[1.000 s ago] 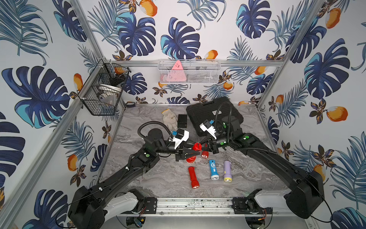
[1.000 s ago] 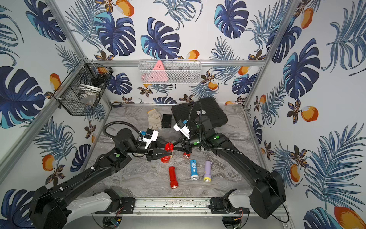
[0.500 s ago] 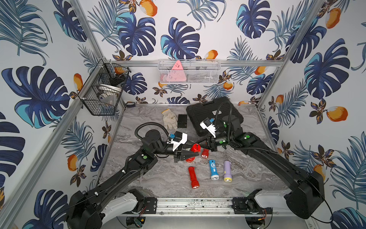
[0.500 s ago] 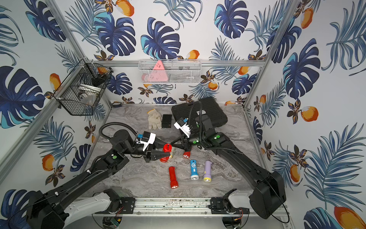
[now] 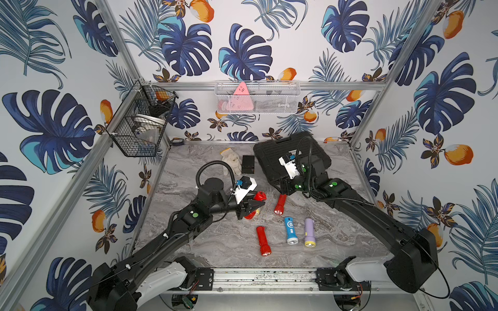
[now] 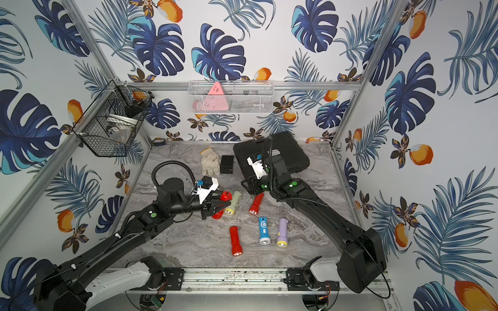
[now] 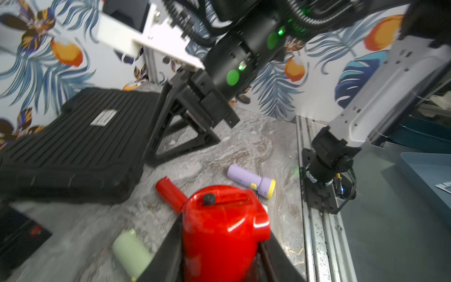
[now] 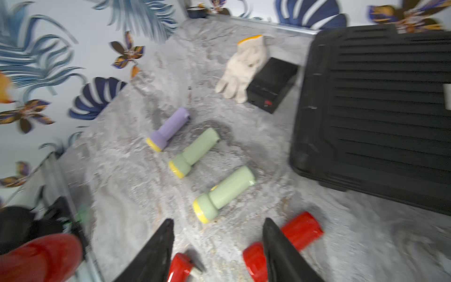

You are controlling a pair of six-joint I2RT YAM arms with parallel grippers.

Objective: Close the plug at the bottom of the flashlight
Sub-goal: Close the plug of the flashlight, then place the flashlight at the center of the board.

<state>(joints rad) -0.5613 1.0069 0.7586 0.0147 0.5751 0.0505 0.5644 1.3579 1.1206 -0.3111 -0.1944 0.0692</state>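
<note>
Just left of centre in both top views, your left gripper point(image 5: 254, 208) is clamped tight on the glossy red plastic flashlight point(image 5: 260, 195); right of it, beside the ribbed black plastic case point(image 5: 272, 153), your right gripper point(image 8: 219, 220) stands parted, holding nothing.
</note>
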